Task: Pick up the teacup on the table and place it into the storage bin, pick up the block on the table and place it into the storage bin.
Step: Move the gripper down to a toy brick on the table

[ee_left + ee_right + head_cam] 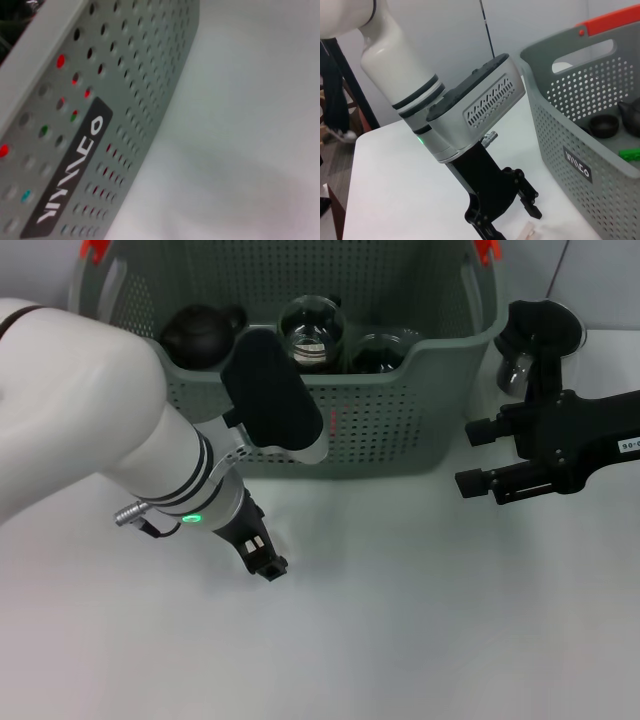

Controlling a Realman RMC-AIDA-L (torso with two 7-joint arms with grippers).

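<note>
My left gripper (266, 562) is hanging low over the table (420, 620), fingers spread, holding nothing.

The storage bin (400, 420) is sitting just behind it; my right gripper (478, 457) is waiting beside the bin, fingers apart.

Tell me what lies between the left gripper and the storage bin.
Only bare white table separates the left gripper from the storage bin, seen in the head view.

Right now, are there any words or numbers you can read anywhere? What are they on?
Black label on the basket: white letters that look like "YIYYNEO", but I cannot read them for sure.
White sticker on the right arm: tiny print, cut off at the picture's edge, unreadable.
</note>
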